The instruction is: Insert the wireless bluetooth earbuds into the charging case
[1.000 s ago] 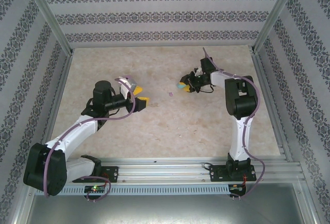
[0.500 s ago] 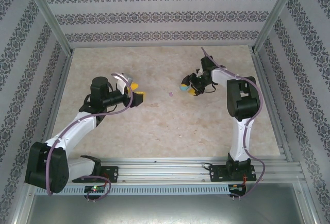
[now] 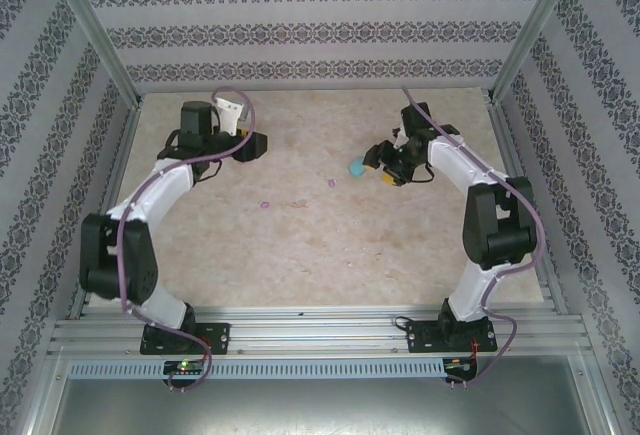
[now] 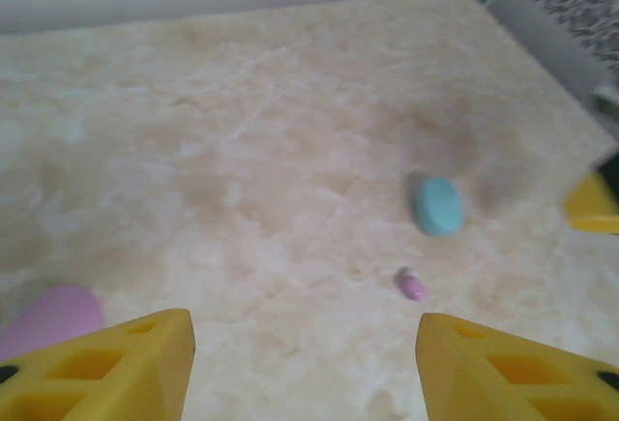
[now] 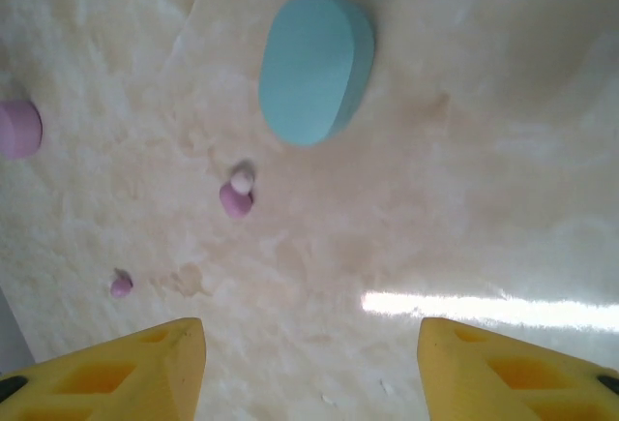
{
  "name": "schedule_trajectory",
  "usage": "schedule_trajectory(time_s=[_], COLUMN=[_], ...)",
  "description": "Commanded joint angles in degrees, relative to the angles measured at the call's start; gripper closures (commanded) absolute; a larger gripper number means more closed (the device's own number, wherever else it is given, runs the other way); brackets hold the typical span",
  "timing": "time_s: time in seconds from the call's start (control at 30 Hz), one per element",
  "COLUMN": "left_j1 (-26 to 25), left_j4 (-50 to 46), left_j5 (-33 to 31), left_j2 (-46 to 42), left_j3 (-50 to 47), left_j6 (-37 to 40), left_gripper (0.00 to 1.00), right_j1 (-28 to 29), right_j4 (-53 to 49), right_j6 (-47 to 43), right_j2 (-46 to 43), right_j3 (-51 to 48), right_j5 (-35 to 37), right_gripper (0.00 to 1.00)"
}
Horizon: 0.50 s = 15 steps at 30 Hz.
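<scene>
A light blue egg-shaped charging case (image 3: 355, 167) (image 5: 314, 65) (image 4: 438, 206) lies shut on the table. My right gripper (image 3: 380, 165) (image 5: 309, 329) stands open just right of it, nothing between its fingers. One pink-purple earbud (image 3: 331, 183) (image 5: 236, 195) (image 4: 413, 285) lies left of the blue case, a second (image 3: 265, 204) (image 5: 121, 285) further left. A pink case (image 4: 48, 316) (image 5: 17, 129) rests by my left gripper's left finger. My left gripper (image 3: 258, 145) (image 4: 305, 324) is open and empty at the back left, facing across the table.
Patterned walls and metal frame posts (image 3: 100, 45) close in the beige table (image 3: 320, 255) on three sides. The right gripper's yellow finger (image 4: 592, 206) shows at the right edge of the left wrist view.
My left arm has swung from the table's middle left to the back left. My right gripper has opened and drawn back to the right, leaving the blue case on the table.
</scene>
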Motion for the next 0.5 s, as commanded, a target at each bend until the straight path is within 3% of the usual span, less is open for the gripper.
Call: schedule_trajectory(time_s=[0.0, 0.23, 0.47], left_j1=[1.31, 2.55, 3.11], left_j4=[-10.36, -28.67, -31.58], left_j5=[-3.32, -8.77, -11.98], left_j2=[6.95, 22.68, 30.27], left_j3=[6.35, 24.42, 30.29], left_j6=[5.13, 11.53, 12.63], left_gripper=[0.39, 0.32, 0.26], right_j1=[2.69, 5.80, 7.49], right_j4=[-0.65, 1.04, 3.16], right_j6=[-0.80, 1.15, 2.47], right_j2=[-4.74, -13.54, -17.66], right_j3=[-3.72, -10.60, -14.20], right_j5=[2.98, 6.36, 7.64], right_gripper=[0.40, 0.40, 0.40])
